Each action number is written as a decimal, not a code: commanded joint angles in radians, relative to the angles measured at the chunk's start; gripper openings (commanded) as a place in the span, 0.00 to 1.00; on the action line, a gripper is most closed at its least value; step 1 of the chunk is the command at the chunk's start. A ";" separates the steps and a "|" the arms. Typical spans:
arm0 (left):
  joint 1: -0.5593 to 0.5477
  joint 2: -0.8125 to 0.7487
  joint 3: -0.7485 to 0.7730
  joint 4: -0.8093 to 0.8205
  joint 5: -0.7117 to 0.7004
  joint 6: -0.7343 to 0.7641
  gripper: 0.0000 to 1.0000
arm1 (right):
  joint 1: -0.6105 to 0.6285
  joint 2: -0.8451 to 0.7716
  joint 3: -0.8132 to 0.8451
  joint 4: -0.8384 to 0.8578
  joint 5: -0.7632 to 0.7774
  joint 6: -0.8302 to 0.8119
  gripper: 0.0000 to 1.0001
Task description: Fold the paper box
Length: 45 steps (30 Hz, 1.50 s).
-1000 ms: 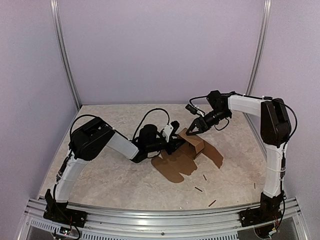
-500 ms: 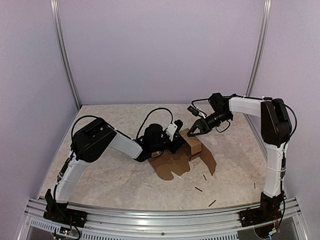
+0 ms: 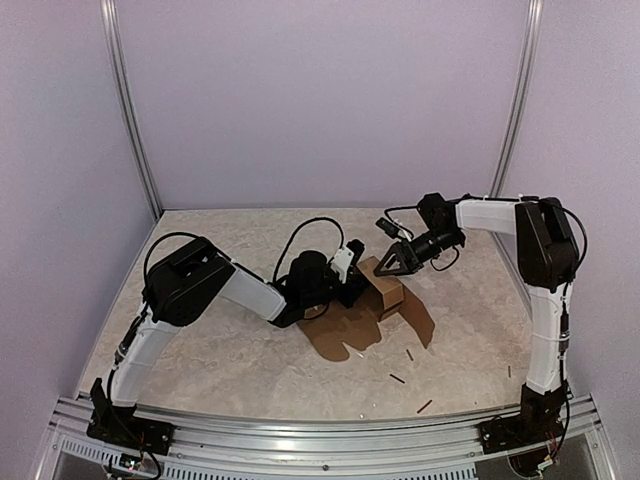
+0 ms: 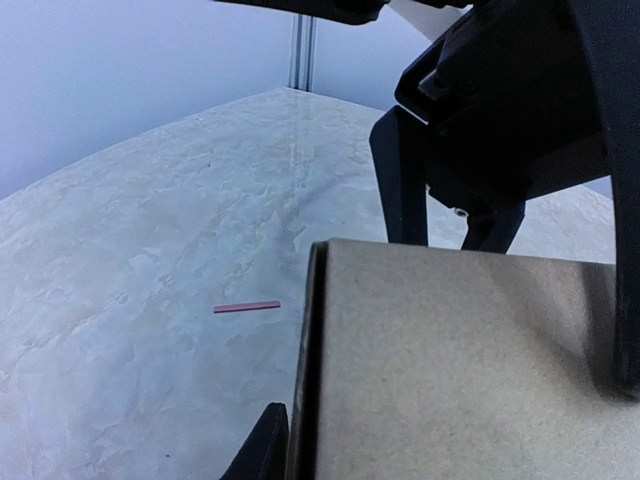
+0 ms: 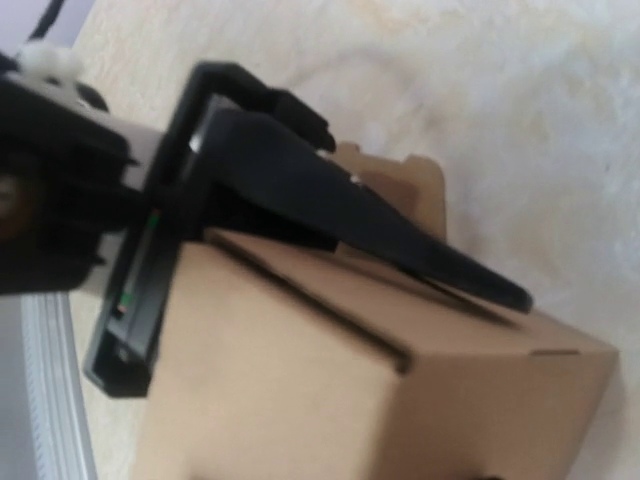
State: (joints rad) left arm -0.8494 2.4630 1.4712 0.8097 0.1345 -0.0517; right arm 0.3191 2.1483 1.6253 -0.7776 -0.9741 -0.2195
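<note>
**Paper box** (image 3: 388, 289): one. Brown cardboard, partly raised into a body, at mid-table between the two arms. Its unfolded flaps (image 3: 345, 335) lie flat on the table (image 3: 220, 360), toward the near edge.

**Left gripper** (image 3: 352, 287): one. It comes in from the left with its jaws closed on the box's left wall. In the left wrist view the cardboard panel fills the gap between them.

**Right gripper** (image 3: 384, 266): one. Its fingers are apart and hold nothing. One finger (image 5: 400, 245) is laid along the top of the box, close to a fold line.

**Step in hand, as judged**: shaping the raised body while the left side anchors it. To do it well:
- Hold the left clamp firm and low so the box neither slides nor twists.
- Press with the right finger along the crease rather than mid-panel, so the board bends at the score and does not buckle.
- Move slowly, since the flat flaps may drag on the table.
- Mind the two grippers — they stand very near each other.

**Sticks** (image 3: 397, 378): small and dark. Three counted on the table near the front, apart from the box. A fourth faint mark by the right arm cannot be confirmed.
</note>
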 commanded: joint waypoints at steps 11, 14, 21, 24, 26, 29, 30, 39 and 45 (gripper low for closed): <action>0.004 0.059 0.056 0.008 0.002 0.021 0.23 | 0.007 0.049 -0.006 -0.079 -0.094 -0.005 0.66; -0.014 0.051 0.083 -0.059 -0.215 -0.030 0.19 | 0.006 0.051 -0.027 -0.069 -0.152 0.009 0.67; -0.040 0.020 0.063 -0.101 -0.381 -0.170 0.15 | 0.003 0.051 -0.060 -0.049 -0.229 0.031 0.69; -0.039 0.001 0.006 -0.033 -0.368 -0.160 0.15 | 0.002 0.056 -0.055 -0.049 -0.231 0.034 0.69; -0.046 -0.018 -0.025 0.018 -0.384 -0.137 0.13 | 0.002 0.049 -0.061 -0.044 -0.237 0.039 0.69; -0.044 -0.036 -0.063 0.065 -0.397 -0.135 0.11 | 0.001 0.033 -0.071 -0.041 -0.238 0.033 0.70; -0.040 -0.036 -0.075 0.096 -0.344 -0.131 0.14 | 0.001 0.030 -0.071 -0.041 -0.231 0.032 0.70; -0.036 0.007 -0.034 0.132 -0.113 -0.084 0.27 | 0.000 0.039 -0.062 -0.060 -0.231 0.011 0.71; -0.029 0.045 0.003 0.162 0.028 -0.034 0.35 | 0.001 0.060 -0.054 -0.068 -0.265 0.006 0.70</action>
State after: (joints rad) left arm -0.8703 2.4687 1.4220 0.9146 0.0223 -0.1299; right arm 0.3050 2.1727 1.5654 -0.8257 -1.1831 -0.1970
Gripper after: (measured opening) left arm 0.331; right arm 0.705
